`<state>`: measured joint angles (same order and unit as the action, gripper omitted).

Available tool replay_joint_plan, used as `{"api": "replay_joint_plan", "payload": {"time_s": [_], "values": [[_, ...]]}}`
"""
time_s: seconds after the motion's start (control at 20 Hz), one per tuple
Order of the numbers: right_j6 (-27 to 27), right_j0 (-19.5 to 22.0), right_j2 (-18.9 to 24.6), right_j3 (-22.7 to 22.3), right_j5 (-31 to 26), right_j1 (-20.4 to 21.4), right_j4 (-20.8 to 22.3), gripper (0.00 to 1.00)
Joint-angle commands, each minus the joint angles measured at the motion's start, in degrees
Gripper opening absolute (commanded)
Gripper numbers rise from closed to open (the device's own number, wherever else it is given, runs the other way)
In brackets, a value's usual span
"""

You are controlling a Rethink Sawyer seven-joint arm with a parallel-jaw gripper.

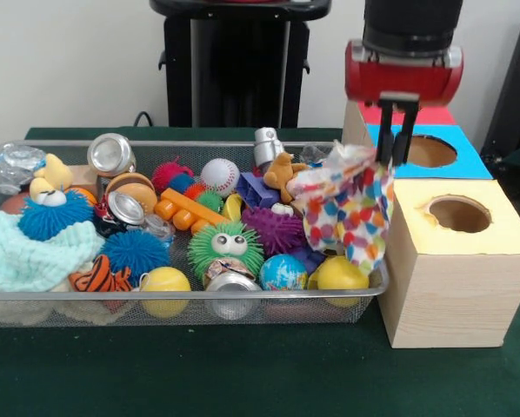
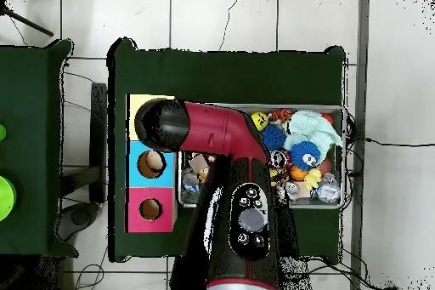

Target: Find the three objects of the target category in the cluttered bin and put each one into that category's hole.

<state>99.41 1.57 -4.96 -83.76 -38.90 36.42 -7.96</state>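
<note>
The fingers [image 1: 397,143] are clenched on the top edge of a polka-dot cloth [image 1: 351,208], a white fabric with coloured spots that hangs down from them at right of centre in the front view. Its lower end drapes over the right end of the wire bin [image 1: 182,297] and hangs free beside the yellow-topped box [image 1: 456,287]. Above the fingers sits the red wrist of the arm [image 1: 403,74], coming in from the top edge.

To the right of the cloth the sorting boxes stand in a row on the green counter [image 1: 243,373]: the yellow-topped box with a round hole [image 1: 459,213], behind it the blue-topped box [image 1: 469,152] with its own hole, and behind that a red-topped box [image 1: 434,115], mostly hidden by the wrist. In the overhead view the arm [image 2: 229,176] covers the yellow top and the left end of the bin.

The bin, reaching from the left edge to well past the middle of the front view, is crowded: a baseball [image 1: 219,175], a green fuzzy toy with eyes [image 1: 225,248], a blue spiky ball [image 1: 134,252], a purple spiky ball [image 1: 276,230], a yellow ball [image 1: 166,282], a small globe ball [image 1: 283,273], crushed cans [image 1: 110,155] and a pale green knit cloth [image 1: 25,256] at the left end.
</note>
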Motion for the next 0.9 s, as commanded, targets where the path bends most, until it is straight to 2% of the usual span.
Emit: {"api": "replay_joint_plan", "payload": {"time_s": [0.05,0.25,0.4,0.65,0.9], "values": [[18.6,-1.2,3.3,-0.8,1.1,-6.4,-6.8,0.0],[21.9,-4.1,1.3,-0.7,-2.6,-5.1,-9.7,0.0],[22.4,-5.1,-0.3,0.2,-6.8,-3.9,-10.3,0.0],[20.2,-4.1,-0.7,-0.2,-11.7,-1.5,-10.3,0.0],[21.0,-4.0,-1.5,2.0,-18.9,0.7,-9.2,0.0]]}}
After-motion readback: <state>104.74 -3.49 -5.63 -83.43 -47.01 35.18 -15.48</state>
